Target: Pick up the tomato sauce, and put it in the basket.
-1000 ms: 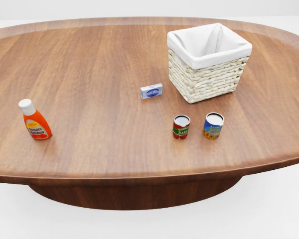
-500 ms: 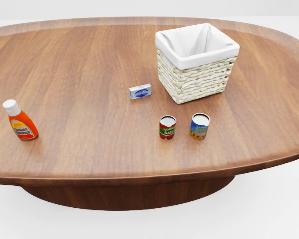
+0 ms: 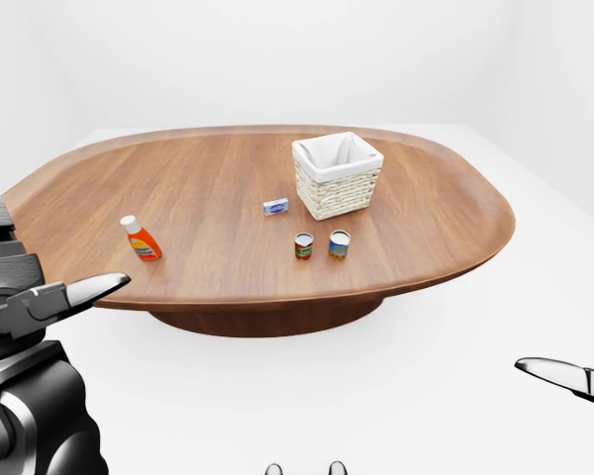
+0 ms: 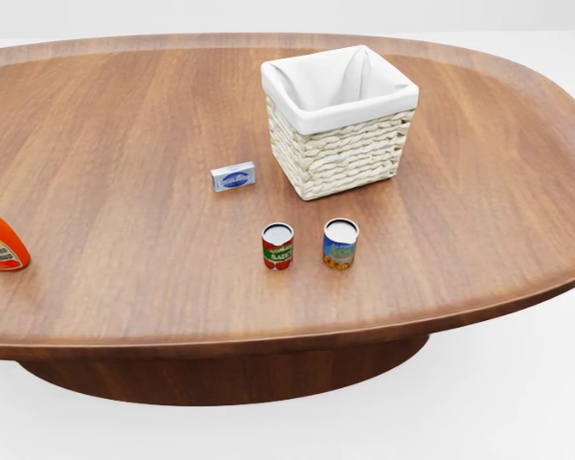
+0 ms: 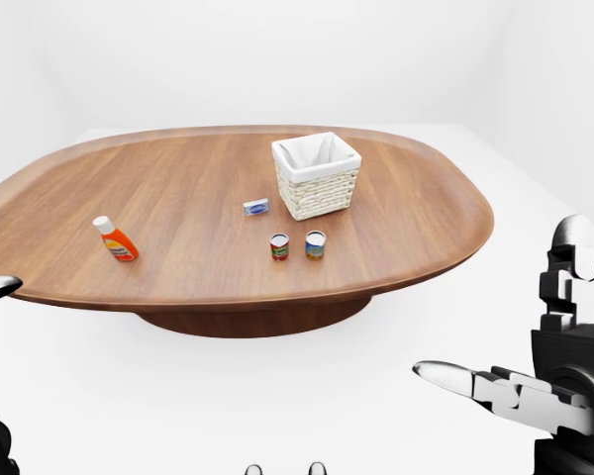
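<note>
The tomato sauce can (image 4: 278, 246), red and green with a white top, stands upright near the lower edge of the oval wooden table (image 4: 125, 125) in the head view. Above and right of it stands the white woven basket (image 4: 340, 158) with a cloth lining, nothing showing inside. My left hand (image 3: 74, 295) hangs at the left edge of the left-eye view, in front of the table, fingers spread and holding nothing. At the lower right of the right-eye view my right hand (image 5: 475, 384) is likewise open, far from the can.
A blue and yellow can (image 4: 340, 244) stands just right of the sauce can. A small blue box (image 4: 235, 177) lies left of the basket. An orange ketchup bottle (image 4: 0, 249) sits at the head view's left edge. White floor surrounds the table.
The whole head view has shifted: the table's things slid leftward, so the camera has moved to the right. The ketchup bottle is now cut by the left edge.
</note>
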